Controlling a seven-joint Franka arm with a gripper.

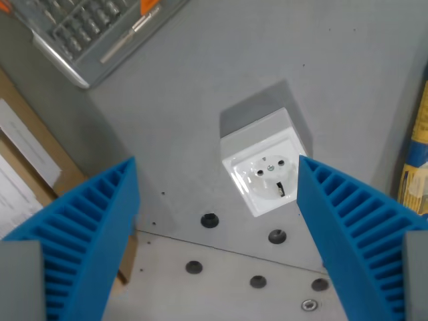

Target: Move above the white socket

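Note:
The white socket [266, 168] is a small white box with a round recessed face, standing on the grey table [200, 100] right of the wrist view's middle. My gripper [217, 167] is open and empty, above the table. Its two blue ribbed fingers frame the view: the left finger [87, 234] is well apart from the socket, and the right finger [354, 227] overlaps the socket's right edge in the picture.
A grey tool case with an orange part [87, 33] lies at the top left. A cardboard sheet with white paper [27, 160] lies at the left edge. A yellow and blue package [416, 154] stands at the right edge. Several bolt holes [209, 220] dot the plate below the socket.

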